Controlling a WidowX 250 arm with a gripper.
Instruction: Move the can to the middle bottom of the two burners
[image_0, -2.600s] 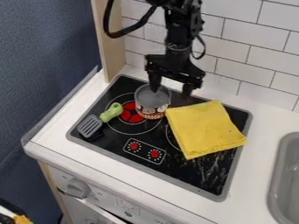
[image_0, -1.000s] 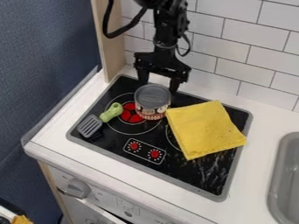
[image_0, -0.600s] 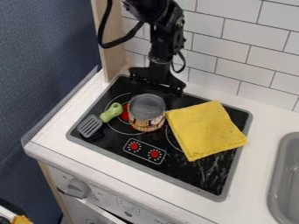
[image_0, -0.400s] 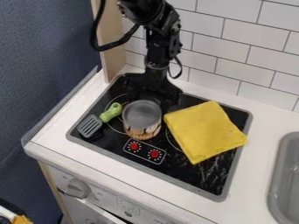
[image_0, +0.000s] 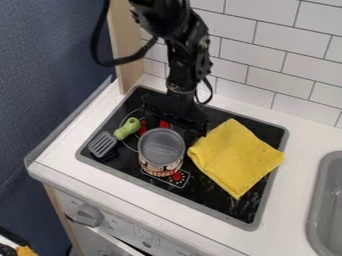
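The black gripper hangs down low over the black stove top, just behind the can. Its two fingers are spread wide apart, and they have not closed on the can. I cannot tell if they touch it. The can stands up near the front of the stove top, in the middle part between left and right. It sits over part of the little box with the red dials, and one red dial peeks out by its right side. Behind the can is a round burner with a red middle, partly hidden. The yellow cloth lies on the right part of the stove top, a bit crooked, with one corner just beside the can. On the left is a toy turner with a green handle and a gray end. The gray sink is off to the right, set in the white counter.
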